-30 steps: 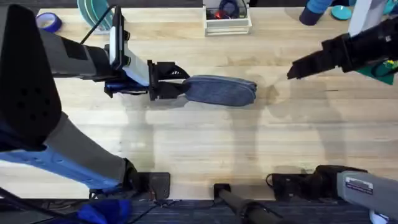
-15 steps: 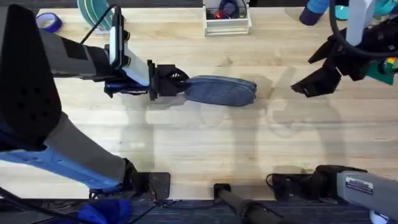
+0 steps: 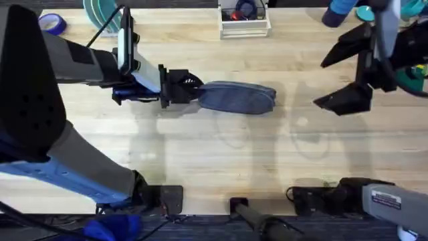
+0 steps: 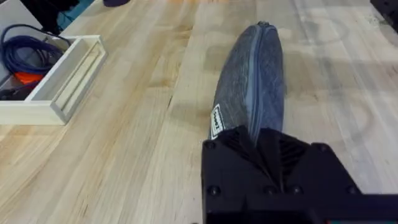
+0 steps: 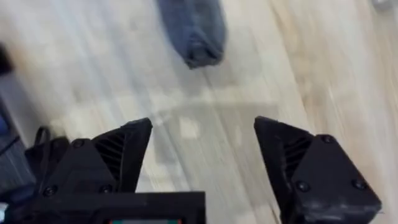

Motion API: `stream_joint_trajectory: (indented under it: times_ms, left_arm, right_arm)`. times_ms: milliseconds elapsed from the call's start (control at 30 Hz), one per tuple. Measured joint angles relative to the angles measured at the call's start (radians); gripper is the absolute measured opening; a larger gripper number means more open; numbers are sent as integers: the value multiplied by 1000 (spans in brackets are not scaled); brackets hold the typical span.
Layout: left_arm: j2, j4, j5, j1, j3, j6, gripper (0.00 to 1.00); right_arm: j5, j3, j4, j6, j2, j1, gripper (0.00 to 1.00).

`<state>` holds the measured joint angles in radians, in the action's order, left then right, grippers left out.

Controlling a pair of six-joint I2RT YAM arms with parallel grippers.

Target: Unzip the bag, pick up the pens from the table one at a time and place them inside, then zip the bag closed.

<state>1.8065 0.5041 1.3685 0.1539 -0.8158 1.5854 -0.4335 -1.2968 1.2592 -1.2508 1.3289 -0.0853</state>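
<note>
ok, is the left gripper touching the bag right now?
Touching. The left wrist view shows the left gripper closed over the near end of the bag; overhead, it meets the bag's left end with no gap.

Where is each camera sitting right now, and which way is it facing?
Overhead: above the arms' bases, looking down and forward over the table; both arms show.
Left wrist: on the left gripper, looking along the zipped bag that it grips; a white tray lies aside.
Right wrist: on the open right gripper, above the table.
All three views share the bag.
</note>
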Motion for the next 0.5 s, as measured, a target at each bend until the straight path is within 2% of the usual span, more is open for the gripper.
stream_joint_trajectory:
  times_ms: [200, 500]
  left_arm:
    - [0, 0, 0, 0, 0, 0, 44]
    - [0, 0, 0, 0, 0, 0, 43]
  right_arm:
    - [-67, 0, 74, -132, 18, 6, 997]
    - [-139, 0, 107, -172, 52, 16, 997]
